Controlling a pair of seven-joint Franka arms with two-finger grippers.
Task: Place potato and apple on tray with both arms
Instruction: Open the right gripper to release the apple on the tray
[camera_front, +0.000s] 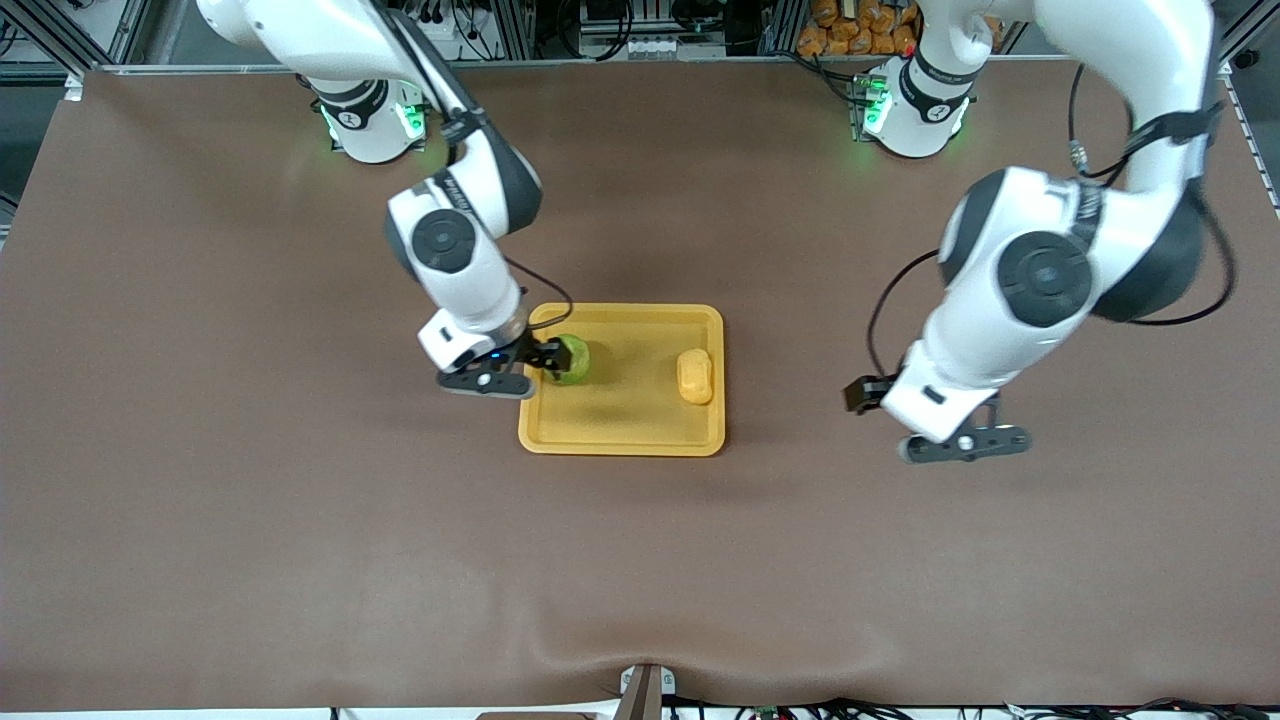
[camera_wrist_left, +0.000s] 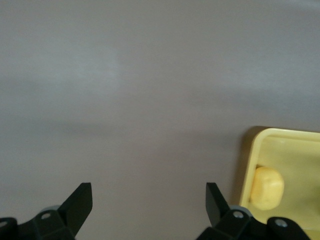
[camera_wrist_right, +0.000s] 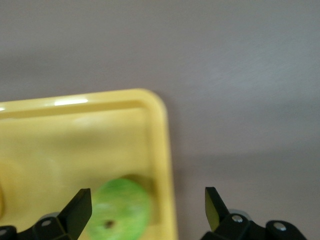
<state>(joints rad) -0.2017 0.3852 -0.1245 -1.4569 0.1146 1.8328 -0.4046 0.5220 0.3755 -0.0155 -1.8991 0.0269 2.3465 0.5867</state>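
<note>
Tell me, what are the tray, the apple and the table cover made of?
The tray looks like moulded plastic: even yellow-orange, rounded corners, and a soft glint on its rim in the right wrist view. The apple has smooth, slightly shiny green skin; whether it is real or a plastic model I cannot tell. The table cover seems a matte brown mat or cloth, rippled along the near edge.

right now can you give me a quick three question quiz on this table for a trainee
1. True or false: the potato lies on the tray.
2. Which end effector is beside the apple? A) left B) right
3. Fill in: the left end effector hangs over the bare ____ with its fingers open.

Key:
1. True; the potato sits at the tray's end toward the left arm.
2. B; the right end effector is open over the tray's rim, with the apple in the tray beside one finger.
3. table.
</note>
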